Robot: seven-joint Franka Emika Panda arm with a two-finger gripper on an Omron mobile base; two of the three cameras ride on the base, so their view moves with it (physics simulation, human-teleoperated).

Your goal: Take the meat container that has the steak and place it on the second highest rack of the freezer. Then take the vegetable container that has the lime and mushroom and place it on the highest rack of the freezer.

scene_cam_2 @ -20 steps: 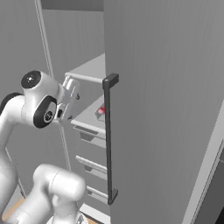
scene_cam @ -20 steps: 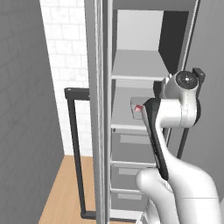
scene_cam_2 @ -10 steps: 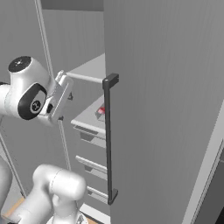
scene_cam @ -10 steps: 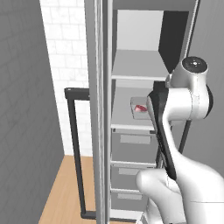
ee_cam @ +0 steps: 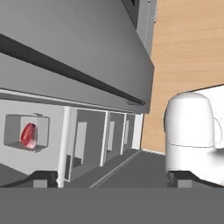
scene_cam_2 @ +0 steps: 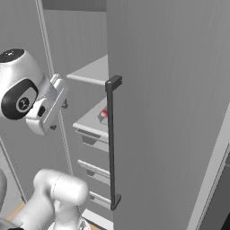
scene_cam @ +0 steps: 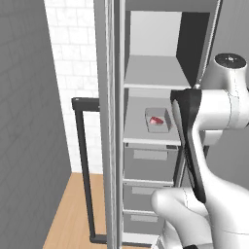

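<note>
The gripper [ee_cam: 111,177] hangs empty with its jaws spread wide, well apart from the meat container [scene_cam: 158,120]. That container, holding the steak [scene_cam: 156,120], sits on the lower pale rack [scene_cam: 141,133] of the open freezer [scene_cam: 146,29], above grey drawers [scene_cam: 151,165]. No writing is legible.

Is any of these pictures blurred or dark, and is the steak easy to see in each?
Left base view: sharp, evenly lit, no glare; the steak is clear in its tray on the second highest rack. Right base view: the freezer door hides most of the tray. Hand view: rolled sideways, the steak still distinct.
</note>
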